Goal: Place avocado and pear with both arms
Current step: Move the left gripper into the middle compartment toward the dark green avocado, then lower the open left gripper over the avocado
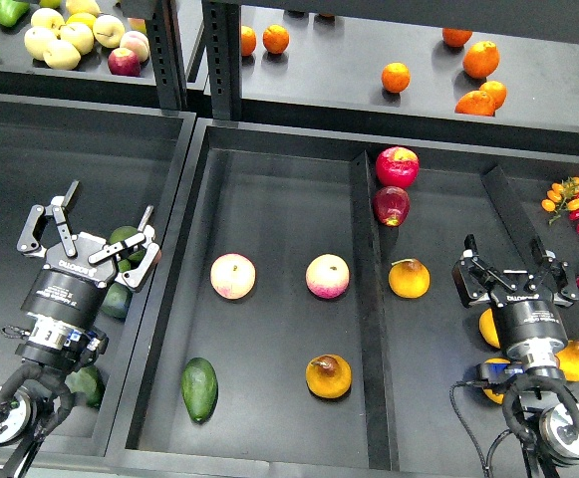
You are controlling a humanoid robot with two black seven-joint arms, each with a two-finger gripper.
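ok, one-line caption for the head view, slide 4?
Avocado and blotched pear lie in the centre tray, with the open left claw and right claw on either side.

Small white lettering on left end effector (90, 231), same on right end effector (513, 267), both illegible
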